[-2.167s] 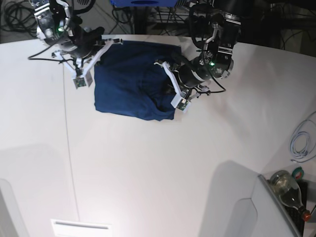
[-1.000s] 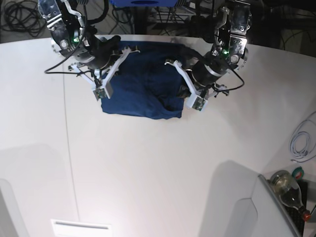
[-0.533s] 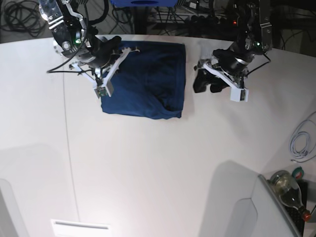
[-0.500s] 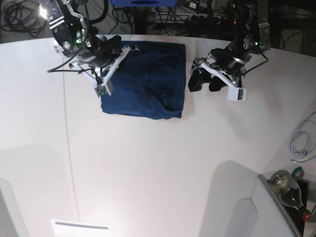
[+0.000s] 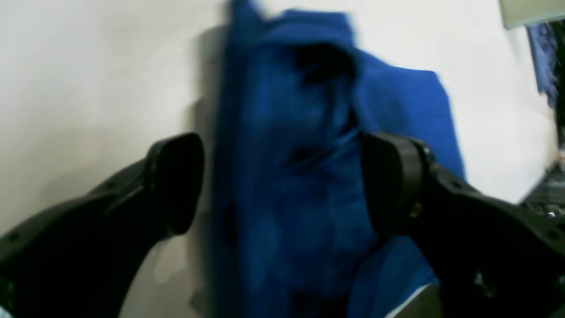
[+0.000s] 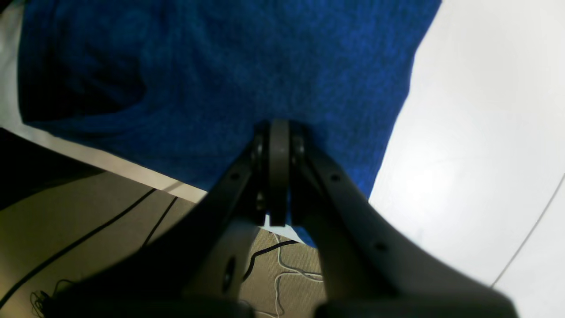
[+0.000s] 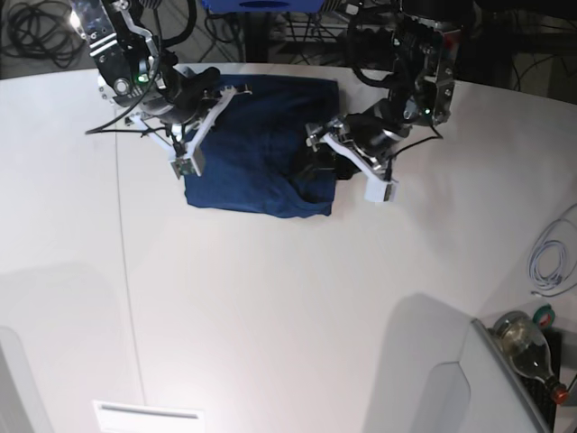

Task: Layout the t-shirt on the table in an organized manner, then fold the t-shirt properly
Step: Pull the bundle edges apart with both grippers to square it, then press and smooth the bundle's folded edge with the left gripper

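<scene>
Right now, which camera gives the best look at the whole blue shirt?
The base view: the t-shirt lies folded on the table, most of its outline visible. The left wrist view shows a blurred part between open jaws; the right wrist view shows one patch.

No readable text or labels.

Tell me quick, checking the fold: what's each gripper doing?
Left gripper: open, straddling the t-shirt edge.
Right gripper: shut on the t-shirt.

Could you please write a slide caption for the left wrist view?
Open left gripper straddling the edge of the folded t-shirt on the table.
</scene>
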Robot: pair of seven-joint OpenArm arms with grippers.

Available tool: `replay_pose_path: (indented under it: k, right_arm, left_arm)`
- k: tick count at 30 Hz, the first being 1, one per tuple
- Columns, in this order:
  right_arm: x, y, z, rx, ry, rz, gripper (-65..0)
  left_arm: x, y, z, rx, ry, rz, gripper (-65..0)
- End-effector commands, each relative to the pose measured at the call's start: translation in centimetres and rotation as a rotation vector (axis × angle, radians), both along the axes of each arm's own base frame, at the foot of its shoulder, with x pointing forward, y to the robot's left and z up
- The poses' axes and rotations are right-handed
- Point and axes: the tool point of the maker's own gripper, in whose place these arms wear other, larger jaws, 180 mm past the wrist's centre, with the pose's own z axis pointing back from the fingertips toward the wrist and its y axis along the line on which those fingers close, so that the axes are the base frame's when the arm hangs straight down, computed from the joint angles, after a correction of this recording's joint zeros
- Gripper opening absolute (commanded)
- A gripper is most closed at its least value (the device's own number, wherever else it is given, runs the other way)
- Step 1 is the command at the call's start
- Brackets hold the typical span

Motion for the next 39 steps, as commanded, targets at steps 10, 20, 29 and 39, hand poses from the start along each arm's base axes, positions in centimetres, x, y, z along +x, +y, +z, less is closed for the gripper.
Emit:
replay_pose_path:
  k: [10,20,29,39]
  right_arm:
    - [1.9,-2.7,0.8,-0.015,-0.048,-0.086,-65.0]
    - [4.1,-12.3,3.5,-0.099,-0.149,-0.352,-65.0]
    - [3.3,-15.2,4.2,-0.002,-0.141,-0.46,-65.0]
    - [1.8,-15.8,3.6,-0.017,-0.111,-0.479,-65.0]
  left_arm:
    - [-1.5,-0.8,-3.1,0.032,0.116,-0.063,-48.1]
    - [2.2,-2.1,-1.1,0.155,0.011,-0.306,-65.0]
    - [6.6,-4.5,1.2,0.484,-0.19,-0.743,-65.0]
    - [9.4,-10.8,0.7,1.013,-0.597,-1.264,-65.0]
